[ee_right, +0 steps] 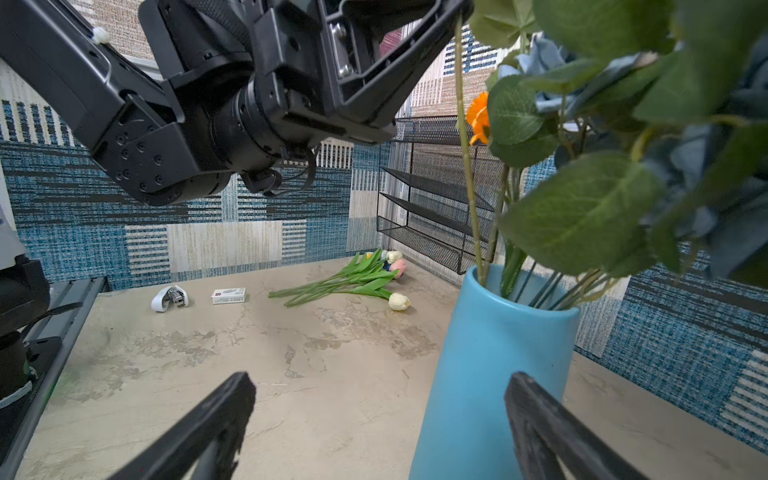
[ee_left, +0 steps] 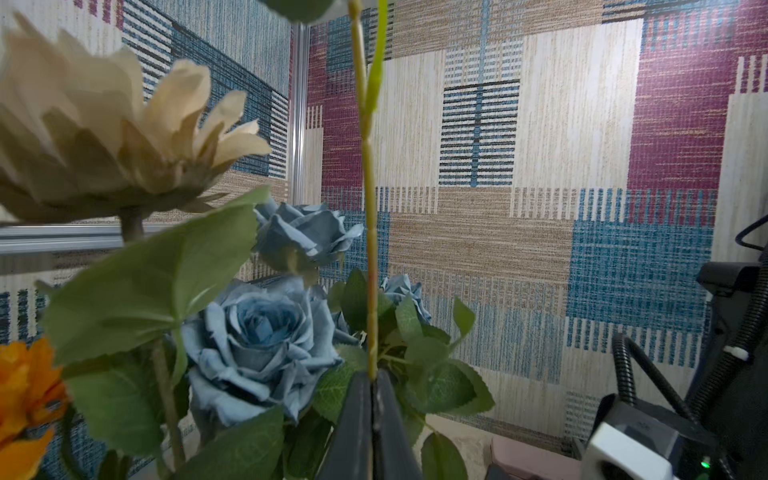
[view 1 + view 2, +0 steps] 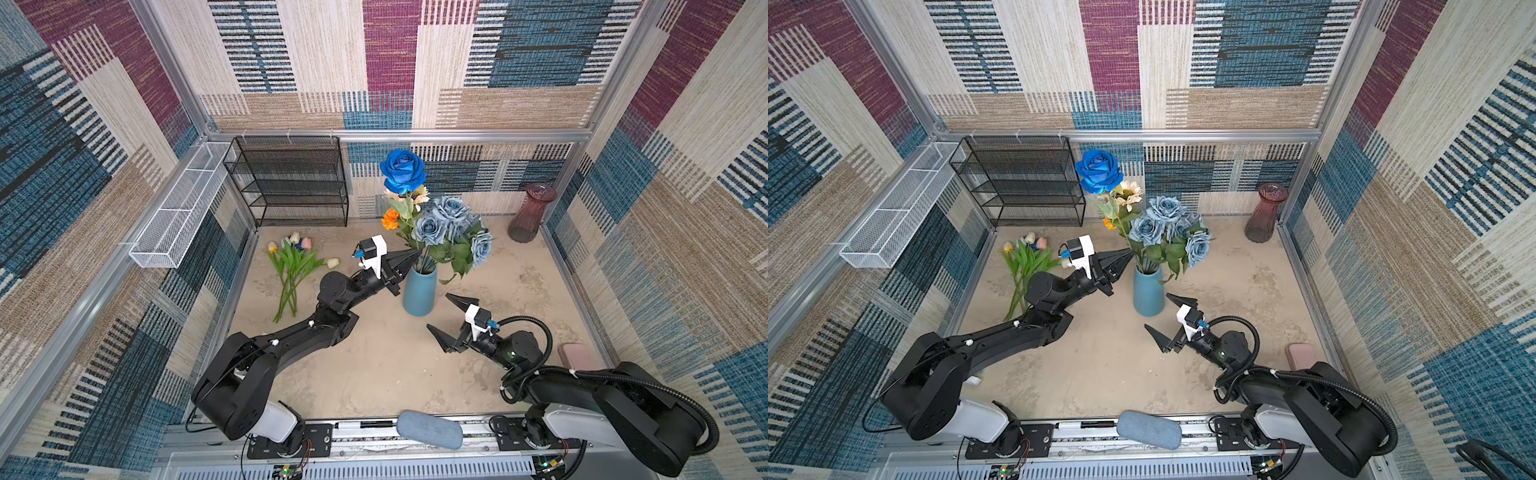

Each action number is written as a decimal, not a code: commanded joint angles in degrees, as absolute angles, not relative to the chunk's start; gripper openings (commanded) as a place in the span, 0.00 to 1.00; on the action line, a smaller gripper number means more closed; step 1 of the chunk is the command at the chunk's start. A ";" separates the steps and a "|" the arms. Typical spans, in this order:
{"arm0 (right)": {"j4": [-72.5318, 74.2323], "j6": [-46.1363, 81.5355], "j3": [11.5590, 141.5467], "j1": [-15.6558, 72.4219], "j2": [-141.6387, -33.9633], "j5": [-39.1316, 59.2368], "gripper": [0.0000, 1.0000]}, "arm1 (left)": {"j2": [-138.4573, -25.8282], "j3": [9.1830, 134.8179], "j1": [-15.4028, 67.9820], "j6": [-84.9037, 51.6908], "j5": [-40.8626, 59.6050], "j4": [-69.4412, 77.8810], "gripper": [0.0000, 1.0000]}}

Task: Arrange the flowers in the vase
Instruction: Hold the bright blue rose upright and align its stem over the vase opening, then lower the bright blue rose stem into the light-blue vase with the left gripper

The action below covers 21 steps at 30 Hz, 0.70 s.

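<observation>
The flowers [image 3: 440, 232] are cloth-and-plastic stems, and most of them stand in the vase [image 3: 419, 295]. This is a smooth, matt blue cylinder, upright near the middle of the table [image 3: 374, 374], whose top is mottled beige like worn stone. The vase holds several dusty-blue roses [image 3: 451, 208] with layered, ruffled petals and broad saw-edged leaves. With them are a cream sunflower [image 3: 1128, 194] with pointed papery petals and a small frilly orange marigold [image 3: 390, 219].

Above them all rises the deep-blue rose [image 3: 402, 171] on a long, thin green stem [image 2: 370, 249]. The left claw [image 3: 418, 252] is closed tight on that stem just above the vase's mouth, its black pointed jaws pressed together around it. In the right wrist view the stem runs down from the claw into the vase.

The right claw [image 3: 438, 311] is held well above the table just beside the vase, to its right and nearer the front. Its two dark wedge-shaped jaws are spread wide with nothing between them.

The tulips [image 3: 293, 266] lie flat in a loose bunch on the table, well left of the vase. They have smooth egg-shaped buds in white, pink and yellow and long strap-like leaves, and their stems point toward the front.

Behind them stands a black wire-mesh shelf [image 3: 291, 183], and a white mesh basket [image 3: 183, 208] runs along the left wall. A ribbed red glass vase [image 3: 532, 214] with a flared lip stands in the back right corner.
</observation>
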<state>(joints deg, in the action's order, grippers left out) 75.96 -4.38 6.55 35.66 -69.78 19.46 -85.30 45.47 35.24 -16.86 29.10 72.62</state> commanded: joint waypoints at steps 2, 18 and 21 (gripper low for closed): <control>77.00 -3.94 6.94 35.73 -70.40 19.16 0.97 | -85.18 44.50 35.20 -18.11 29.15 75.79 0.00; 77.39 -2.81 7.47 35.77 -71.72 17.84 0.98 | -81.21 42.24 35.51 -13.89 29.83 64.58 0.00; 77.35 -2.81 7.54 35.77 -71.61 17.82 0.98 | -79.73 43.05 35.51 -12.08 29.88 60.08 0.02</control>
